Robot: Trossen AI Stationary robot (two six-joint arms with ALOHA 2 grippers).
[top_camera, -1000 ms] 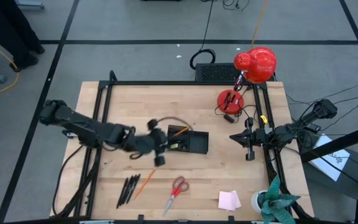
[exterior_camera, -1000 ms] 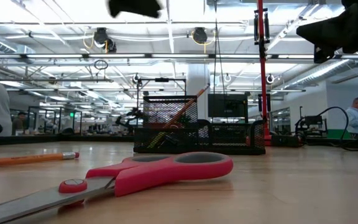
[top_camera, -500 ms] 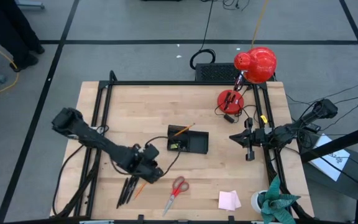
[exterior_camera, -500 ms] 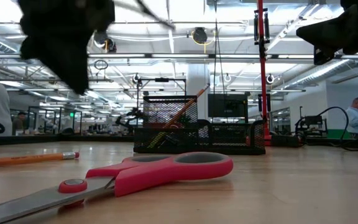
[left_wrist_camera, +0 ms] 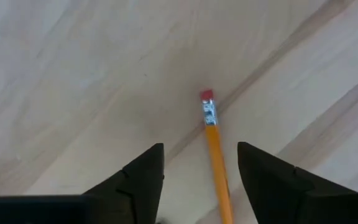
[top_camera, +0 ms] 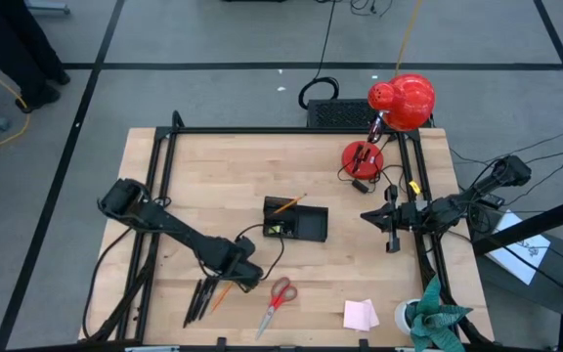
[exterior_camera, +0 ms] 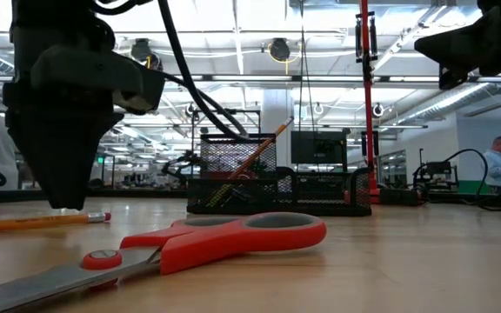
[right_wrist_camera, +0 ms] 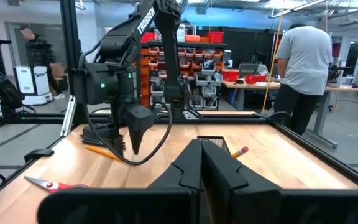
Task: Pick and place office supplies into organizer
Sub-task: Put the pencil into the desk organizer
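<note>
**Entry: left arm over loose pencil, pre-grasp**

My left gripper [left_wrist_camera: 201,180] hangs over the orange pencil [left_wrist_camera: 214,146] at the table's near-left; jaws apart, straddling the shaft, nothing held. The pencil lies flat on the wood beside the black pens [top_camera: 199,296], eraser end clear of my fingers. To do this well, I judge I should centre the shaft between the pads, descend fully, then close, avoiding the pens. The organizer [top_camera: 296,222] sits mid-table, one pencil already in it. My right gripper [top_camera: 392,228] waits at the right edge, jaws together. Legible writing: "TROSSEN" on my left arm, seen from the right wrist.
</note>
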